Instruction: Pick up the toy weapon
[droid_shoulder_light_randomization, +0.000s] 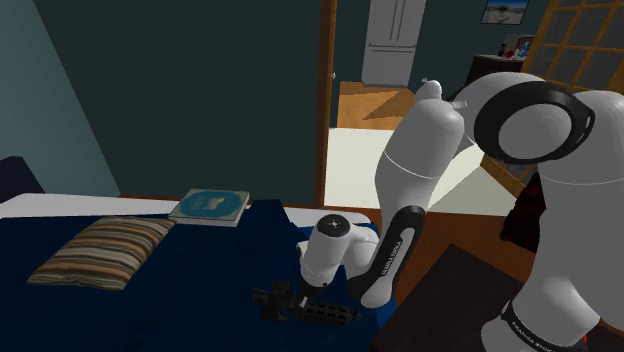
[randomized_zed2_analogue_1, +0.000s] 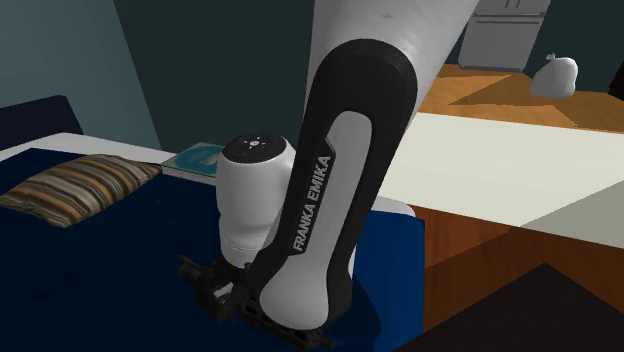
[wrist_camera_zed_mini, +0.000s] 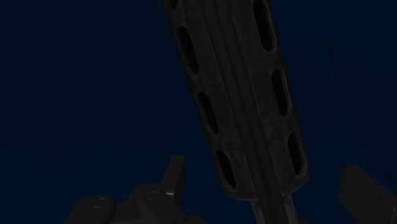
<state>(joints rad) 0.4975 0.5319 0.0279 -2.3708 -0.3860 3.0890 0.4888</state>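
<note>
Dark teal walls (droid_shoulder_light_randomization: 200, 90), navy bed (droid_shoulder_light_randomization: 180, 290) w/ striped pillow (droid_shoulder_light_randomization: 100, 250) (book (droid_shoulder_light_randomization: 210, 206) beside), wood floor (droid_shoulder_light_randomization: 370, 105) thru doorway (droid_shoulder_light_randomization: 326, 100).

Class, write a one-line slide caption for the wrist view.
Open gripper straddles the black slotted toy weapon on a dark blue cover, not touching it.

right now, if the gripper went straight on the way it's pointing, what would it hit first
Most likely the black slotted toy weapon. In the wrist view it lies right in line with the gripper, between its open fingers, with the dark blue bedcover beneath it. How much gap is left above it is hard to judge.
</note>
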